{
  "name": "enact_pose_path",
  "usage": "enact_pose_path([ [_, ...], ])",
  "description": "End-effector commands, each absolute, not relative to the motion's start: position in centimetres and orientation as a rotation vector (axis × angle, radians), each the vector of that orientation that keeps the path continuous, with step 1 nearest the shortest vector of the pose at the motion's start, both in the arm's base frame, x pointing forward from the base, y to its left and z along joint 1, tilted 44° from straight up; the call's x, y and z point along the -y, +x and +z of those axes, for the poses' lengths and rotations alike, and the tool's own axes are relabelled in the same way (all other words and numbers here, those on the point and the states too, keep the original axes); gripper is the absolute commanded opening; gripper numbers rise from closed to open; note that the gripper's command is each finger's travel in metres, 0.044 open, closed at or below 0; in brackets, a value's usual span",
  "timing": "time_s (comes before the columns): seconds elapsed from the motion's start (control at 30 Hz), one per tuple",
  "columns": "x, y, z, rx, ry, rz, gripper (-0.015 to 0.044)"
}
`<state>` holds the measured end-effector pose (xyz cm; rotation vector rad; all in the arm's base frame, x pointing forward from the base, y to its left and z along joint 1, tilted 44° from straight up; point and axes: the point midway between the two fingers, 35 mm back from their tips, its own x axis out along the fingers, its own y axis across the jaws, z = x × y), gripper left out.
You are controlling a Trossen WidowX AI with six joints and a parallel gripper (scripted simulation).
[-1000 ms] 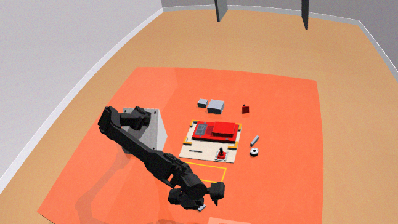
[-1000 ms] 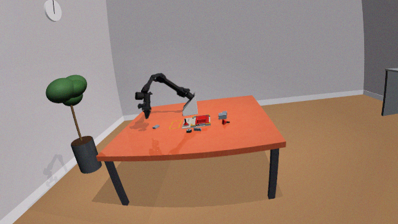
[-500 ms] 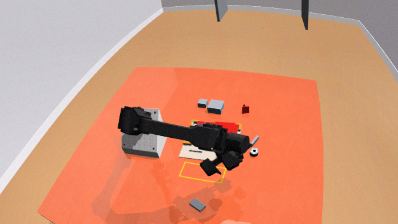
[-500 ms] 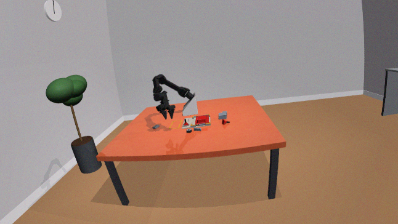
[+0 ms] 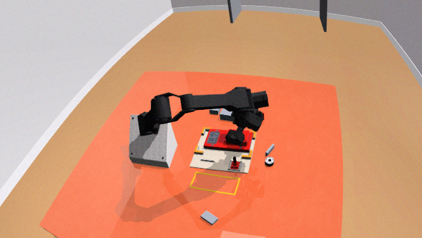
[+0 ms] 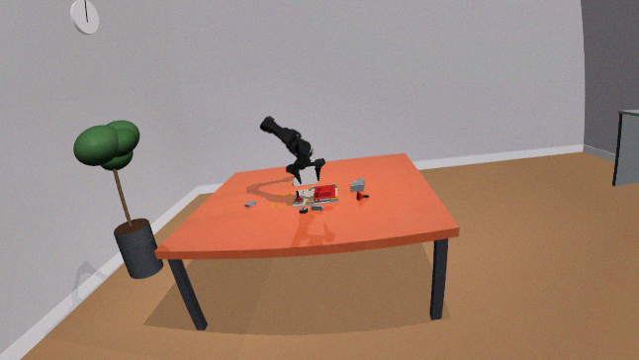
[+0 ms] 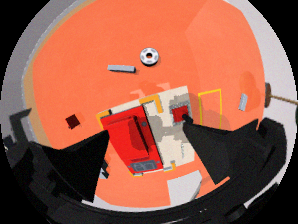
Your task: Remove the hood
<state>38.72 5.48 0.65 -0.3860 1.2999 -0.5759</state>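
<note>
The red toy car (image 5: 222, 141) (image 7: 131, 155) lies on a cream board (image 5: 196, 162) (image 7: 183, 147). Its raised red part (image 5: 249, 139) (image 6: 325, 191) (image 7: 125, 132) appears to be the hood, sitting on the car; the top camera sees it partly behind the arm. The yellow outline of the marked area (image 5: 217, 175) (image 7: 200, 107) is on the table beside the board. My gripper (image 5: 240, 129) (image 6: 309, 182) (image 7: 147, 131) is open and empty, above the board. In the wrist view one finger shows beside the car's outer edge, the other near the black knob.
A small red piece with a black knob (image 5: 234, 164) (image 7: 179, 114) stands on the board. A grey bar (image 5: 270, 150) and a wheel-like ring (image 5: 269, 161) lie beside it. Grey blocks (image 5: 227, 114) lie behind the board, a flat grey block (image 5: 209, 217) beyond the marked area, and a dark red piece (image 7: 73, 121) nearby.
</note>
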Motion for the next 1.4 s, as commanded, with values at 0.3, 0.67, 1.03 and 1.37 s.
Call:
enact_pose_path([
  [0.3,-9.4,34.1,-4.0,-1.387,-0.643,-0.516,0.044],
  [0.67,-9.0,34.2,-4.6,-1.387,-0.643,-0.516,0.044],
  [1.03,-8.5,34.4,-5.2,-1.386,-0.643,-0.516,0.044],
  [1.37,-8.0,34.5,-5.8,-1.386,-0.643,-0.516,0.044],
])
